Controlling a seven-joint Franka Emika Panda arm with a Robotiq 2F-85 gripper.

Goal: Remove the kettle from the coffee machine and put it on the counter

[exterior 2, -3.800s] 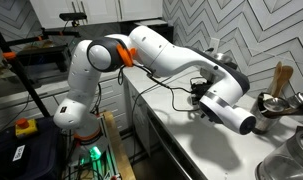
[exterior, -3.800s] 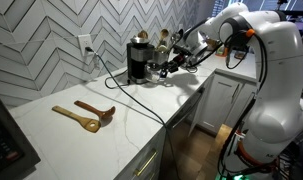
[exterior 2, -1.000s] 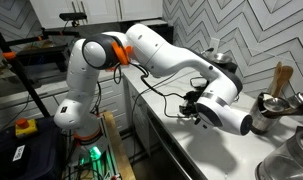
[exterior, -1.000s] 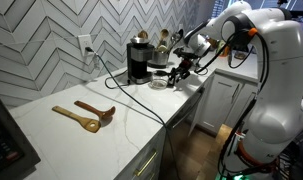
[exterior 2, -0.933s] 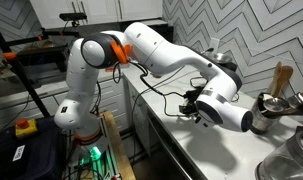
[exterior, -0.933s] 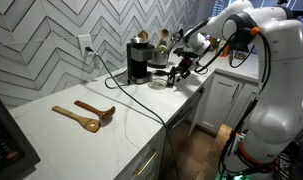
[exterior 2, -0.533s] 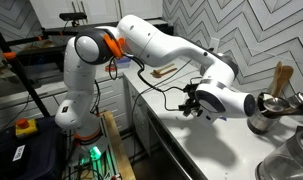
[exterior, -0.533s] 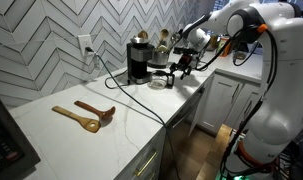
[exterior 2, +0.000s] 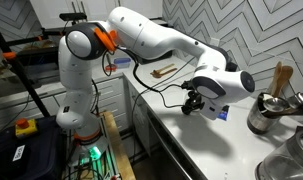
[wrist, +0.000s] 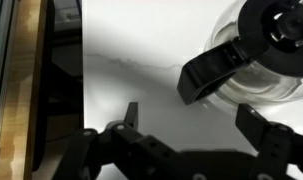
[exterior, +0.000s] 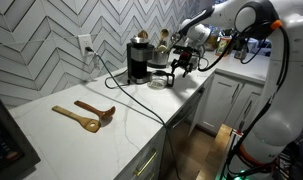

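The kettle [wrist: 261,55] stands on the white desk [wrist: 141,50] just beside the coffee machine [exterior: 139,60], not inside it, and the hand [wrist: 191,120] hangs on the kettle's side away from the coffee machine, its 2 fingers apart and holding nothing, near the black handle [wrist: 213,75].

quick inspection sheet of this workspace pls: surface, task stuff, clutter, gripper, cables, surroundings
surface: white counter, no spills seen.
job's things: kettle stands upright on the counter, off the coffee machine.
clutter: wooden spoons lie on the counter; a metal pot sits at one end.
grippers: gripper is open and holds nothing; its fingers stop short of the kettle's handle.
cables: black cord trails across the counter from the wall outlet.
surroundings: herringbone tile wall, white cabinets below.
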